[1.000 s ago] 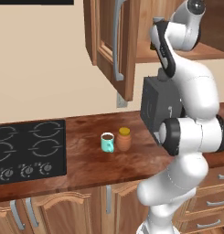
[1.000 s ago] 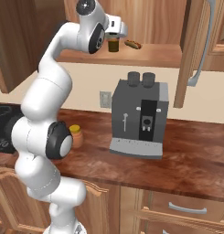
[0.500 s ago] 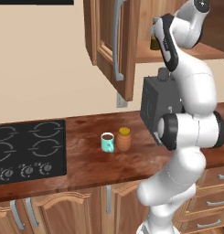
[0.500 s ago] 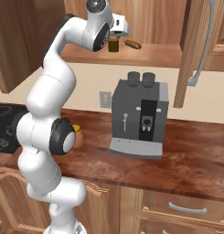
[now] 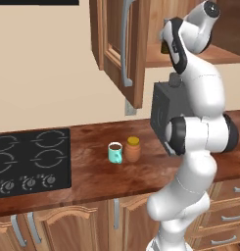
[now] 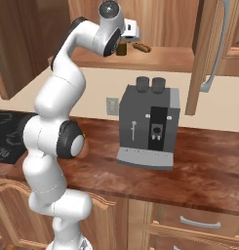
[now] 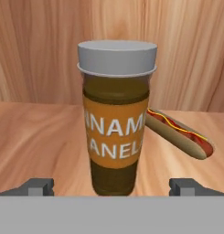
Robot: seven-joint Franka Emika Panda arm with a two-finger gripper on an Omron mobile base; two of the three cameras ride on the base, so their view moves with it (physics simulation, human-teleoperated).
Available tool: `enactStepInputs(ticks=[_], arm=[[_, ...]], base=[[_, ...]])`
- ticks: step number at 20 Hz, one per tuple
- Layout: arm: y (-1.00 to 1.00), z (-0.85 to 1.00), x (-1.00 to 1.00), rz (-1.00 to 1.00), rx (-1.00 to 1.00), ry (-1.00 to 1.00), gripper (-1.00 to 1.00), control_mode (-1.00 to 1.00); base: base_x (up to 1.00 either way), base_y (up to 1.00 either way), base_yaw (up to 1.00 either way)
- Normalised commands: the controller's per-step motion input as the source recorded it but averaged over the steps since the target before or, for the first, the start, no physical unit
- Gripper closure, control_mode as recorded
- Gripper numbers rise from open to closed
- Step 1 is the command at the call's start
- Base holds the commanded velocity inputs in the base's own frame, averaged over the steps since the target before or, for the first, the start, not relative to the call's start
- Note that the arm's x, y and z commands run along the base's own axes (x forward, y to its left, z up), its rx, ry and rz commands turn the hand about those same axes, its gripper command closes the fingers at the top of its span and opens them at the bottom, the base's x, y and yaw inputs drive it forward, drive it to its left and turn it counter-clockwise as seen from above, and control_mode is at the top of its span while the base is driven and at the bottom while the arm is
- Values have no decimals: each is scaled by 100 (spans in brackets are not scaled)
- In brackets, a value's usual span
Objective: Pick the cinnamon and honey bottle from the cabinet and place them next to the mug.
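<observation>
The cinnamon point(image 7: 115, 119) stands upright on the cabinet point(image 6: 160, 56) shelf, and the tool point(image 7: 111, 185) is raised to it with its tips spread wide, one on each side of the bottle's base and neither touching. The tool is open and level with the shelf, which suits a sideways grasp on the lower body, below the label. In the right base view the tool point(image 6: 127, 32) sits at the shelf's front edge, just before the dark bottle.

A hot dog point(image 7: 178, 133) lies on the shelf just right of the bottle and a little behind it. Its near end looks close to the label, so the right tip has less room than the left, where the shelf is bare. The back wall of the cabinet stands behind the bottle, so a deep push could tip it.

Down on the table point(image 5: 92, 171), the honey bottle point(image 5: 132, 149) already stands just right of the mug point(image 5: 115, 152). Bare wood lies around the pair, with the stove point(image 5: 28, 162) to the left and the coffee machine point(image 6: 148, 127) on the right.
</observation>
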Motion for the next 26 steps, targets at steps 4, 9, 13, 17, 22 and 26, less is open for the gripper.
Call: enactStepInputs(ticks=[4,9,13,17,22,26], arm=[[0,-2,39,0,0,0,-100,-100],[0,0,27,0,0,0,-100,-100],[0,0,20,0,0,0,-100,-100],[0,0,11,0,0,0,-100,-100],[0,0,2,0,0,0,-100,-100],[0,0,0,0,0,0,100,-100]], base=[[0,0,0],[0,0,0],[0,0,0],[0,0,0],[0,0,0],[0,0,0]])
